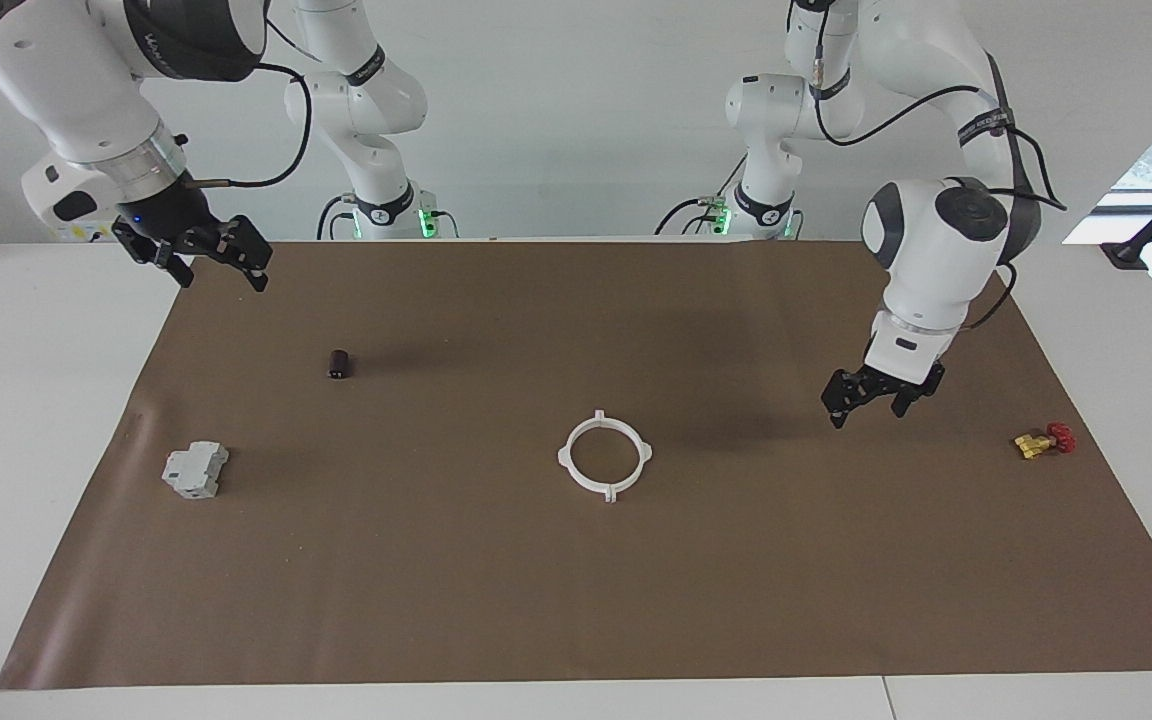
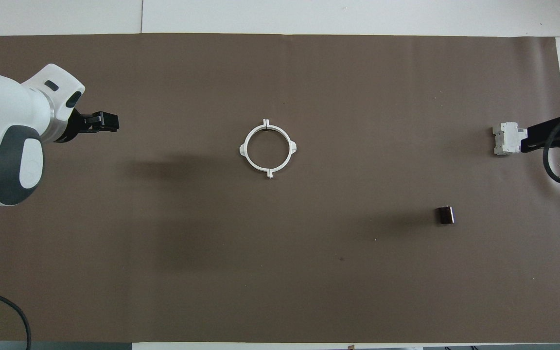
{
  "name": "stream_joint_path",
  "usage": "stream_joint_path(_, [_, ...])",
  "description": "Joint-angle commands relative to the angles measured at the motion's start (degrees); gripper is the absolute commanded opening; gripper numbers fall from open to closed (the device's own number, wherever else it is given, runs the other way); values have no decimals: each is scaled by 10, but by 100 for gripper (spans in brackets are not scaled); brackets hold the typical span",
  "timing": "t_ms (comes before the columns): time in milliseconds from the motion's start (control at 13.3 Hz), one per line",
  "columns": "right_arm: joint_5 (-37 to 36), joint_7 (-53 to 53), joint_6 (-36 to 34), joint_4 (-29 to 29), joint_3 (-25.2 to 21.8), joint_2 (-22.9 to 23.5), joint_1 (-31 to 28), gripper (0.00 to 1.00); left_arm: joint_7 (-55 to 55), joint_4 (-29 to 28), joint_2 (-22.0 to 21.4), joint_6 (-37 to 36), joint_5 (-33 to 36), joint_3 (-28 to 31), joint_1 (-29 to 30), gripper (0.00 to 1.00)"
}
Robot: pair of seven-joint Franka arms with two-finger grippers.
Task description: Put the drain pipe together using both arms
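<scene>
Both my grippers, left gripper and right gripper, look open and empty, well away from the thin white plastic ring; any bump could split it.

A: Where's the drain pipe?
B: Flat on the mat, mid tabletop, nothing touching it.

A: Other stuff?
B: Boxy block at the right arm's end; small cylinder near it, closer to the robots. Valve at the left arm's end.

A: Pincers?
B: Left pincer over the mat between pipe and valve. Right pincer over the mat's edge at its own end.
</scene>
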Motion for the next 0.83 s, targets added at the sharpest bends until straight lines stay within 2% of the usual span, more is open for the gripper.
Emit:
stream_joint_path(0, [5,-14,-13,13,4,7,-1,100,77,2,-41,-54,-26,-5,42,100])
stream_joint_path(300, [4,-39,-7,13,4,7,2,100,146,87,-48,-174,-34,3,80,100])
stream_joint_path(601, [4,-40,-7,13,4,7,2,100,165,197,-40,-293,-48,3,98,100])
stream_joint_path(751, [4,-40,-7,13,4,7,2,100,165,224,-39,-332,-50,3,105,100])
